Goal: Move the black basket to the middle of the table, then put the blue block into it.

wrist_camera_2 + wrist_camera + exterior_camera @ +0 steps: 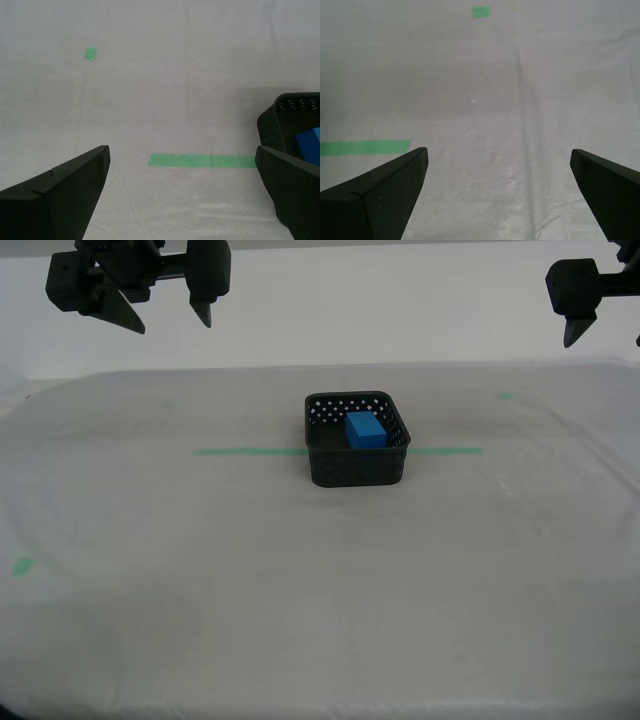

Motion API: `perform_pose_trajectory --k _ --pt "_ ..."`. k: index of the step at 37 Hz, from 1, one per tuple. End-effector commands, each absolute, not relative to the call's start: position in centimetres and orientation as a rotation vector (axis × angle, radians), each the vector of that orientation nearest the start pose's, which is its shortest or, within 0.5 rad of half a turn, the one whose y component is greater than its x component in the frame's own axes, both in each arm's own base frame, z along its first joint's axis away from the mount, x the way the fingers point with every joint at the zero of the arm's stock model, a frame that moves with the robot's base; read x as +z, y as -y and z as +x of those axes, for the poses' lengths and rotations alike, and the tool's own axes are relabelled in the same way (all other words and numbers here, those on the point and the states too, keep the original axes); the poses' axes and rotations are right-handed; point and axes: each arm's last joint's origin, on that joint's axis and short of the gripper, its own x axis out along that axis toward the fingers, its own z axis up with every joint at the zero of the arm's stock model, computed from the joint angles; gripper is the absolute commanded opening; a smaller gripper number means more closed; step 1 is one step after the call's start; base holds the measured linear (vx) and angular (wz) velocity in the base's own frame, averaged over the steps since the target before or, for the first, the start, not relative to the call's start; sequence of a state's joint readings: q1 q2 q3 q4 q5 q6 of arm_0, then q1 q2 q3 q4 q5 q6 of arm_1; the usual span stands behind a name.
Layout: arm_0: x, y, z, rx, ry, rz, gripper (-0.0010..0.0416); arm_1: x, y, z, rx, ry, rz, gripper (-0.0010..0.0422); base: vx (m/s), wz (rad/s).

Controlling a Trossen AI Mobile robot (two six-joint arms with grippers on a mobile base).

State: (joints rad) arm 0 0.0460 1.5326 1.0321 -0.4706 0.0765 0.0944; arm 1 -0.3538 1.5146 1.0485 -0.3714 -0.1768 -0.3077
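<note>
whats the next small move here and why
Probably none beyond holding both arms back: the blue block already lies inside the black basket, which sits on the green tape line mid-table, and both pincers are open, raised and empty.

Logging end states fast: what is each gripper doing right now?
My first gripper: open, holding nothing.
My second gripper: open, holding nothing, beside the black basket.

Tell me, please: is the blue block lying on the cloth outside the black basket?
No. In the exterior view the blue block sits inside the black basket, near its far wall, not on the table cloth.
</note>
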Motion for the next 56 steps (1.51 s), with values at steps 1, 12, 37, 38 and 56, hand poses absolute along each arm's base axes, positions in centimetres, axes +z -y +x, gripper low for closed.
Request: perform_pose_trajectory --k 1,12,37,38,56 --pt "22.32 -1.19 30.82 -0.077 -0.963 0.028 0.0398 23.93 10.47 29.77 -0.045 -0.823 -0.068 0.0400 0.000 0.000" --pt "22.32 -1.19 30.82 -0.077 -0.963 0.028 0.0399 23.95 10.47 29.76 -0.045 -0.822 -0.069 0.0400 0.000 0.000" --pt "22.32 -1.19 30.82 -0.077 -0.963 0.028 0.0399 23.95 10.47 29.76 -0.045 -0.822 -0.069 0.0400 0.000 0.000" --pt "22.32 -1.18 30.82 -0.077 -0.963 0.028 0.0399 23.93 10.47 29.77 -0.045 -0.823 -0.068 0.0400 0.000 0.000" --pt "22.32 -1.18 30.82 -0.077 -0.963 0.028 0.0399 23.93 10.47 29.77 -0.045 -0.823 -0.068 0.0400 0.000 0.000"
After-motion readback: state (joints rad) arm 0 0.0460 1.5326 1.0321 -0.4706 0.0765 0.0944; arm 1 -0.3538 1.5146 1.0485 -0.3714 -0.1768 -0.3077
